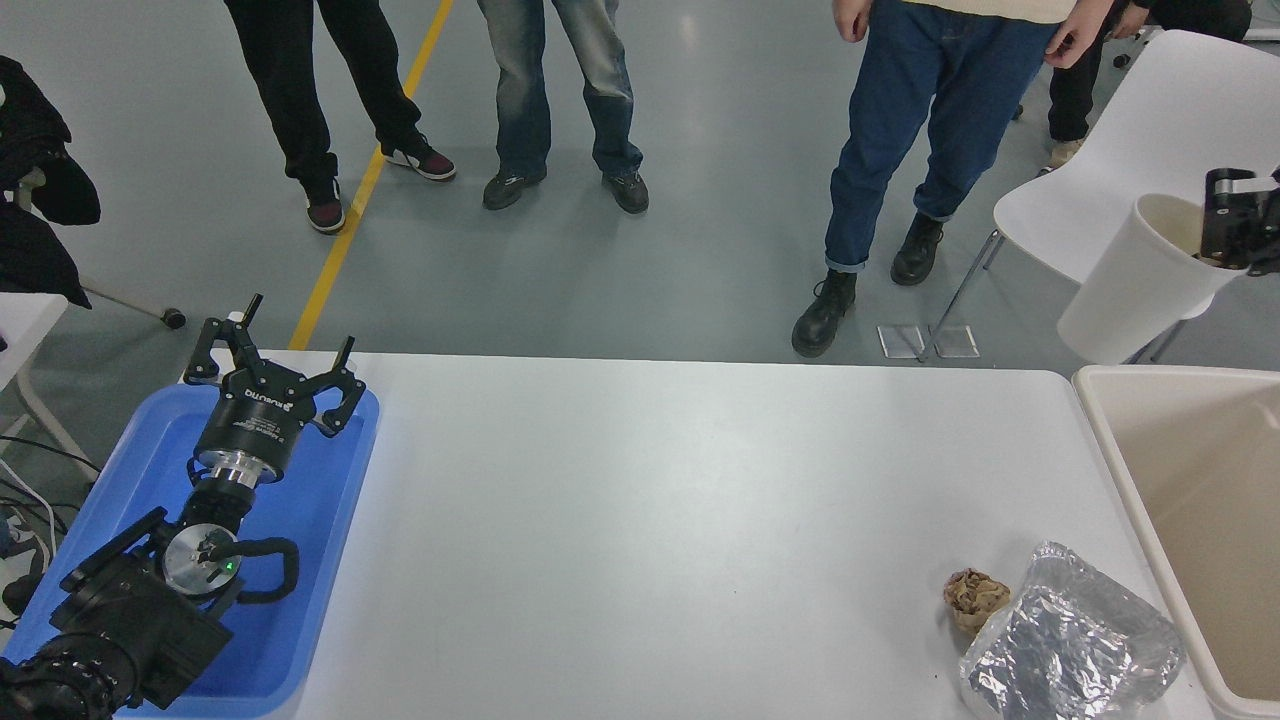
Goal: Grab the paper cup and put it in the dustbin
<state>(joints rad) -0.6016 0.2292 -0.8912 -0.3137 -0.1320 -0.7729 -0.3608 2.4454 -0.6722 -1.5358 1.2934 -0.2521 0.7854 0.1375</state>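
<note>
Paper cup (1135, 285) first: you have it lifted off the table at the right edge of the view, tilted so its open mouth faces up and to the right, with the right gripper (1235, 235) clamped on its rim, one finger inside the cream interior. It hangs above and just behind the far left corner of the dustbin (1105, 440), the big beige bin standing against the right end of the table, whose bare inner floor you can see. To the left of the bin, near the table's near right corner, lies a crumpled sheet of silver foil (1075, 640), and touching its left side sits a crumpled brown paper ball (975, 597). The white table (650, 520) shows a smooth matte top with a faint sheen. At its left end a blue tray (300, 560) rests along the edge, and your left gripper (275, 375) is parked over it with its fingers spread apart, holding nothing. Beyond the table the floor is grey concrete with a yellow line (370, 180) running diagonally across it. Several people stand there, visible from the waist down, and a white chair (1130, 140) stands at the upper right behind the cup.
</note>
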